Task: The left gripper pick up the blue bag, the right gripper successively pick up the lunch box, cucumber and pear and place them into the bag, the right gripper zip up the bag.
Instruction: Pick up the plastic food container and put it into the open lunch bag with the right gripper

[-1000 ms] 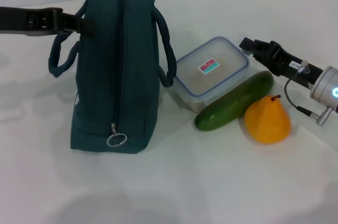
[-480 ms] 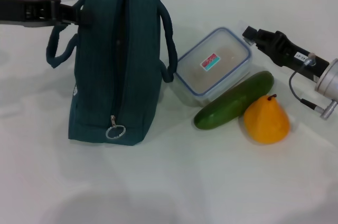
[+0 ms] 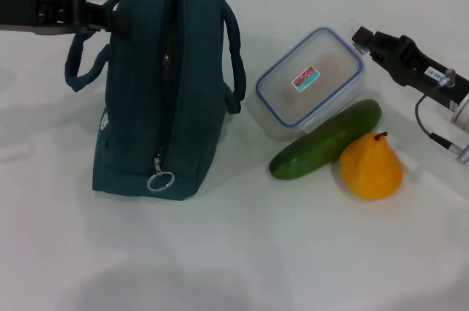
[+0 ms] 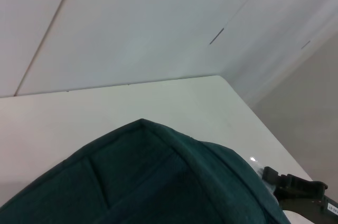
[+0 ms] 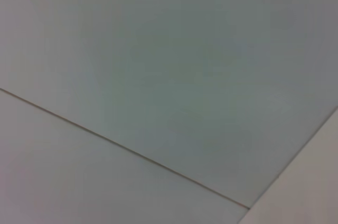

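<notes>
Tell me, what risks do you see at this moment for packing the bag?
1. The blue bag is unzipped but only narrowly open, so the lunch box could be blocked.
2. The right gripper meets the box only at its far corner; it may slip.
3. The cucumber leans against the box and touches the pear; both may roll.

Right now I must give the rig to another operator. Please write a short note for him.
Left tool: at the near handle of the blue bag, which stands upright with its zipper open. Holding the handle.
Right tool: at the far corner of the lunch box, which is tilted. Holding the box.
Cucumber and pear: on the table, beside the box.
Done: nothing is packed.
Left: load box, cucumber, pear, then zip.
</notes>
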You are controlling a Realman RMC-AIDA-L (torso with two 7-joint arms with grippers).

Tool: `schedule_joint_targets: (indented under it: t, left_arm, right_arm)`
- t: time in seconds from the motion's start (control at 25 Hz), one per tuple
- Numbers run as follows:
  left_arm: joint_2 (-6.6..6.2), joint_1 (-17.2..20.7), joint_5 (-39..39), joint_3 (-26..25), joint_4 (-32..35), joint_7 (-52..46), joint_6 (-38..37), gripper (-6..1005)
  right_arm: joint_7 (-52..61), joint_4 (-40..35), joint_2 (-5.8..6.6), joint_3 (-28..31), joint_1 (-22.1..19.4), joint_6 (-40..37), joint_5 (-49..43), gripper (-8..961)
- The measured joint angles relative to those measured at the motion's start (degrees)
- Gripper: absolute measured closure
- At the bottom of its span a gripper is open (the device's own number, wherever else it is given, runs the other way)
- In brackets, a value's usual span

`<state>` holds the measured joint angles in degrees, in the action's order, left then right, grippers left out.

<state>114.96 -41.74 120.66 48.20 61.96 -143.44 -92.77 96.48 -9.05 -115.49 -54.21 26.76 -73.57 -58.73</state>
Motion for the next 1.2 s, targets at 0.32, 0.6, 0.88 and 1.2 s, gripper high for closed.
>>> schedule_joint_targets:
  t: [0.32, 0.6, 0.88, 1.2]
  left_arm:
    - [0.23, -0.3, 0.0, 0.0, -1.2, -0.2, 0.0, 944]
    - [0.47, -0.8, 0.0, 0.2, -1.8, -0.2, 0.0, 945]
    - [0.91, -1.2, 0.0, 0.2, -2.1, -0.2, 0.0, 945]
    - [1.17, -2.0, -1.3, 0.5, -2.1, -2.2, -0.3, 945]
  right_arm:
    - [0.1, -0.6, 0.11, 0.0, -0.5, -4.6, 3.5, 839]
    - [0.1, -2.0, 0.18, 0.0, -0.5, -7.1, 5.6, 832]
    - [0.0, -2.9, 0.2, 0.0, 0.0, -10.2, 8.3, 826]
    - [-0.1, -7.3, 0.55, 0.0, 1.2, -17.7, 13.6, 818]
